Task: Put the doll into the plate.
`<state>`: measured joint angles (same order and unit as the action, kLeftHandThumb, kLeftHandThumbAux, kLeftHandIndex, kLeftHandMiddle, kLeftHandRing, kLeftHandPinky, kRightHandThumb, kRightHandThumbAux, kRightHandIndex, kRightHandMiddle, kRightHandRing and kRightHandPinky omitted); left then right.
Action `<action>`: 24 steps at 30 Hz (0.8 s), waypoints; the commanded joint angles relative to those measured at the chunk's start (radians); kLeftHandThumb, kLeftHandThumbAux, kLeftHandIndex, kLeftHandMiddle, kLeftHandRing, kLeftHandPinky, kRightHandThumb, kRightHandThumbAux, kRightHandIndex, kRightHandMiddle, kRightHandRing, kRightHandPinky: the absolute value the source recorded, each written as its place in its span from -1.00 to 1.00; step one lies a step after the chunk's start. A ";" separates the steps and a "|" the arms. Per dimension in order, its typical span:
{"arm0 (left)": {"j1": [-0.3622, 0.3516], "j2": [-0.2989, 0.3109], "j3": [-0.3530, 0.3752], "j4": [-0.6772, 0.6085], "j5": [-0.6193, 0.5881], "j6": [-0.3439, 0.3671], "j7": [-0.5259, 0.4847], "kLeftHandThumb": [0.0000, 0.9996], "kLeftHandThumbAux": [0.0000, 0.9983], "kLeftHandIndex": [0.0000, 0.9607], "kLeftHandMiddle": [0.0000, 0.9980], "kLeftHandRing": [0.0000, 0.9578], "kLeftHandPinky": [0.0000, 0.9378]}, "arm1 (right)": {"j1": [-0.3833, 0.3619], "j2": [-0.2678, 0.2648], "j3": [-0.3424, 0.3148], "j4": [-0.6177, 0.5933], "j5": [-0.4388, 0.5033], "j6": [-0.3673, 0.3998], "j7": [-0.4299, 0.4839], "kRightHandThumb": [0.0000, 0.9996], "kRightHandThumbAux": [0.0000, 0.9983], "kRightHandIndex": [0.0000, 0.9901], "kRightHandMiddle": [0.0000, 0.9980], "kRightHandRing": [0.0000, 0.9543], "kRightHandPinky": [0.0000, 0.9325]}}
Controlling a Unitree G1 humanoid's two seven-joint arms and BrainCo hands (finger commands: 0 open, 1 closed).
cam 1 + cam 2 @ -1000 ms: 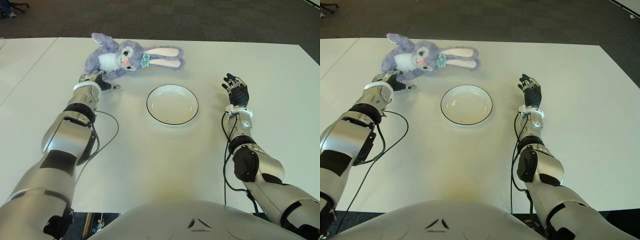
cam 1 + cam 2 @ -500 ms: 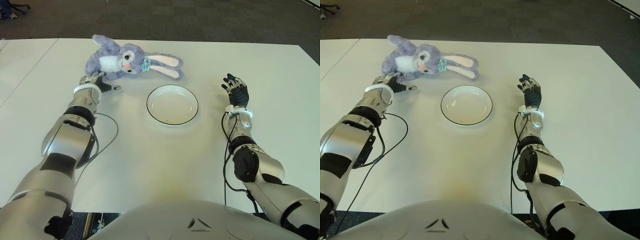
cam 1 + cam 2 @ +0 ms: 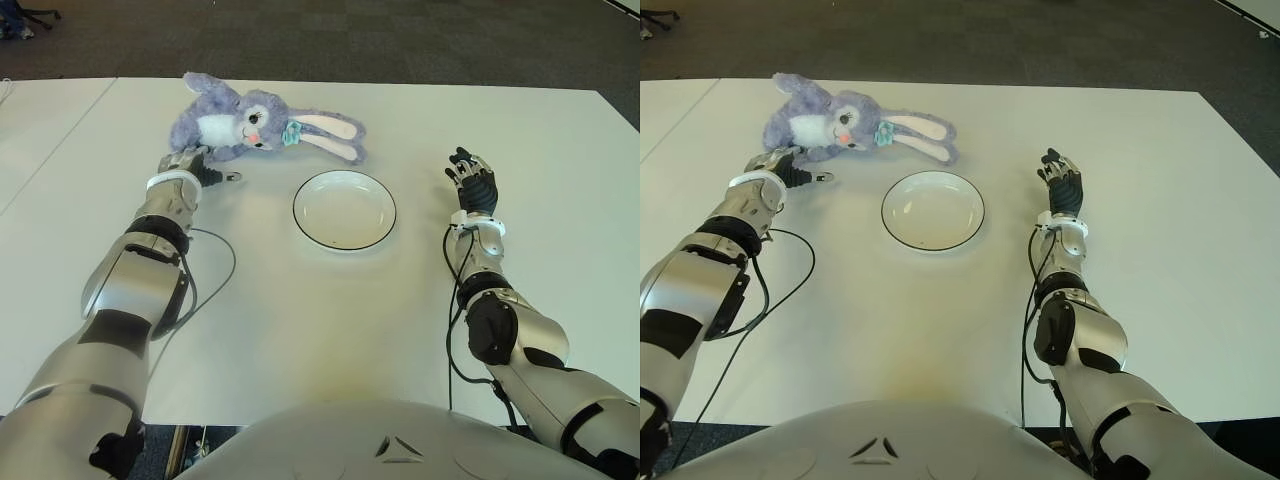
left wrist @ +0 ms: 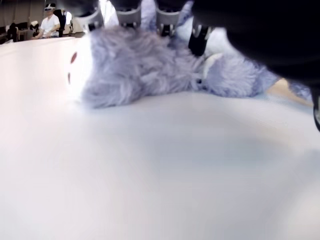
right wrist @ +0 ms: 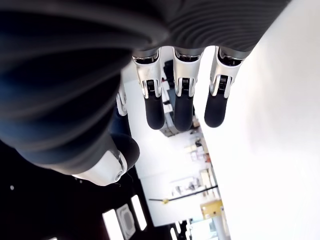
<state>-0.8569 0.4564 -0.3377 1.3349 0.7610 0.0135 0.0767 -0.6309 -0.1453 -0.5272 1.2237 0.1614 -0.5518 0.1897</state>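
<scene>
Purple plush bunny (image 3: 250,122) lying on its side on white counter (image 3: 300,300), behind and to left of empty white plate (image 3: 345,208), ears pointing toward plate's far side. Left robot hand (image 3: 195,163) reaching at bunny's near edge, fingers (image 4: 127,15) over fur but not closing on it, holding nothing. Right robot hand (image 3: 473,178) showing right of plate, fingers (image 5: 152,100) relaxed, empty.

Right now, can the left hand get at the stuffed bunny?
Probably yes. The left hand sits right beside the bunny with its fingers open, and nothing lies between them. The plate is off to the side, out of the way.
</scene>
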 commanded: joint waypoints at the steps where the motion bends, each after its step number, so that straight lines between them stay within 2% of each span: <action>1: 0.070 -0.078 -0.035 0.054 -0.016 -0.015 -0.143 -1.00 -0.41 -1.00 -1.00 -1.00 -1.00 | 0.222 0.060 -0.007 0.132 0.002 0.086 -0.024 0.40 0.47 -0.18 -0.67 -0.70 -0.63; 8: 0.037 -0.039 -0.117 -0.031 0.013 -0.160 -0.249 -1.00 -0.42 -1.00 -1.00 -1.00 -1.00 | 0.230 0.056 -0.008 0.131 0.003 0.084 -0.020 0.39 0.47 -0.18 -0.70 -0.70 -0.60; 11: 0.092 0.036 -0.134 -0.205 -0.018 -0.225 -0.352 -1.00 -0.43 -1.00 -1.00 -1.00 -1.00 | 0.230 0.054 -0.003 0.131 -0.002 0.086 -0.026 0.39 0.46 -0.19 -0.71 -0.71 -0.59; 12: 0.121 0.062 -0.134 -0.282 -0.033 -0.227 -0.388 -1.00 -0.43 -1.00 -1.00 -1.00 -1.00 | 0.231 0.054 -0.001 0.131 -0.003 0.086 -0.029 0.39 0.46 -0.19 -0.71 -0.71 -0.59; 15: 0.286 0.168 -0.116 -0.636 -0.096 -0.200 -0.505 -1.00 -0.48 -1.00 -1.00 -1.00 -1.00 | 0.230 0.055 0.011 0.130 -0.016 0.080 -0.047 0.39 0.47 -0.19 -0.71 -0.71 -0.60; 18: 0.388 0.221 -0.101 -0.810 -0.123 -0.187 -0.538 -1.00 -0.51 -1.00 -1.00 -1.00 -1.00 | 0.231 0.055 0.015 0.129 -0.020 0.077 -0.053 0.39 0.47 -0.19 -0.73 -0.72 -0.62; 22: 0.550 0.320 -0.065 -1.153 -0.162 -0.174 -0.589 -1.00 -0.53 -1.00 -1.00 -1.00 -1.00 | 0.233 0.054 0.016 0.130 -0.024 0.075 -0.053 0.39 0.47 -0.19 -0.74 -0.72 -0.60; 24: 0.597 0.341 -0.057 -1.231 -0.161 -0.183 -0.577 -1.00 -0.53 -1.00 -1.00 -1.00 -1.00 | 0.234 0.053 0.018 0.130 -0.026 0.073 -0.052 0.39 0.47 -0.19 -0.74 -0.72 -0.60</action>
<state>-0.6421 0.6535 -0.3817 0.7125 0.7010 -0.1227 -0.2663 -0.6368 -0.1578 -0.5184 1.2074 0.1483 -0.5772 0.1891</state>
